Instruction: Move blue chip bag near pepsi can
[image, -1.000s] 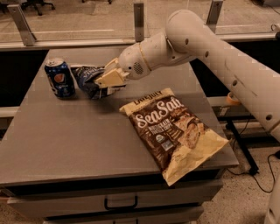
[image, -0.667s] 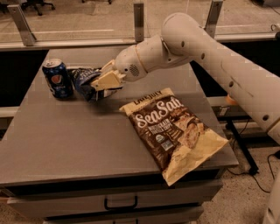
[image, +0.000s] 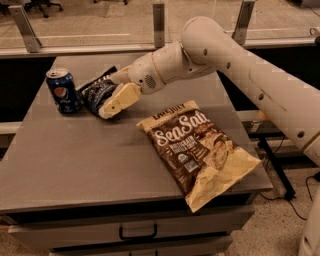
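The blue chip bag (image: 93, 93), small, dark navy and crinkly, rests on the grey table (image: 90, 155) at the far left. It lies just right of the pepsi can (image: 62, 91), which stands upright, and nearly touches it. My gripper (image: 103, 96) reaches in from the right. Its cream fingers (image: 119, 100) are open at the right end of the bag, one in front and one behind. The arm (image: 210, 50) stretches over the back of the table.
A large brown-and-cream "Sea Salt" chip bag (image: 197, 147) lies flat at the table's right front, its corner hanging over the edge. A glass partition with metal posts (image: 159, 22) runs behind the table. Drawers (image: 137, 232) sit below the front edge.
My gripper has opened at the blue chip bag, close to the pepsi can. The can has shifted a little to the left; the large bag has not moved.
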